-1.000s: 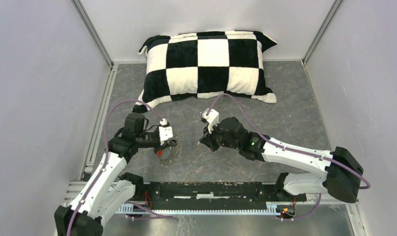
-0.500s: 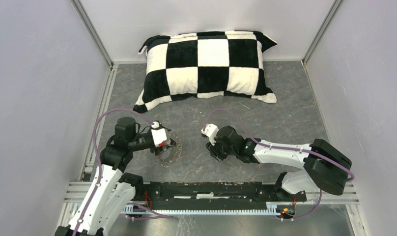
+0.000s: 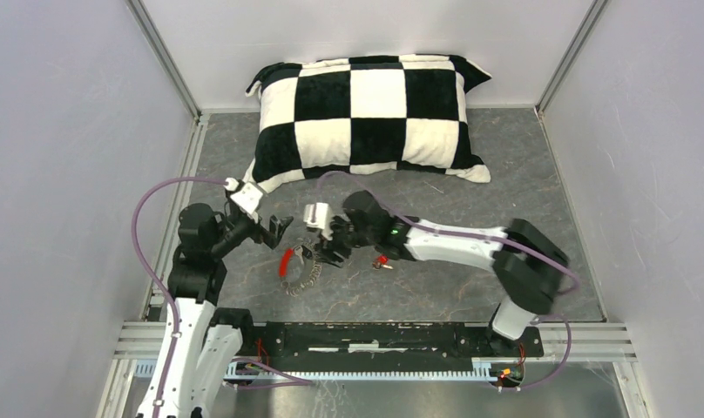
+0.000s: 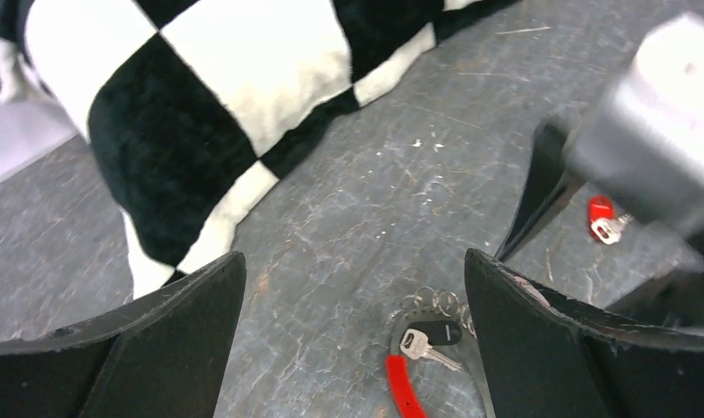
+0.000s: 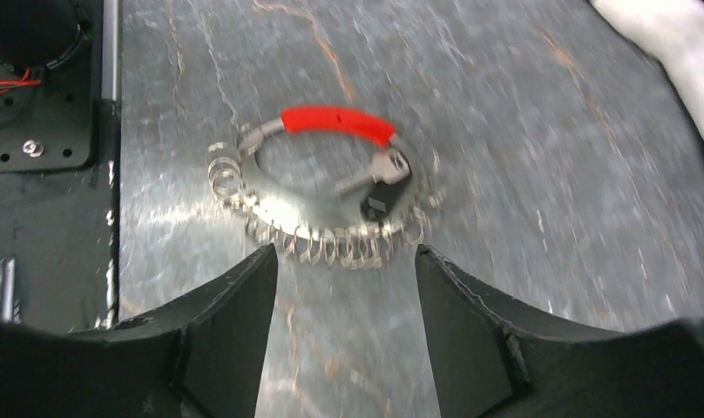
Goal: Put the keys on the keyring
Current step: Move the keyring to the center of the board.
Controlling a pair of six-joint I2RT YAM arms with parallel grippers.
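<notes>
On the table [image 3: 505, 218], near centre: keyring [image 3: 301, 270] flat, black-headed key [image 5: 379, 187] lying inside its loop. Red-headed key [image 3: 382, 260] loose, apart to the right. Left gripper [image 3: 280, 228] wide open, empty; right gripper [image 5: 344, 254] half open, empty, over ring. Best pinch red key by its head

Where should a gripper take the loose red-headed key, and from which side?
The red-headed key lies flat on the table, apart from the keyring. Probably pinch its head edgewise from straight above: lying flat it offers only edges, and the head is its widest part.
</notes>
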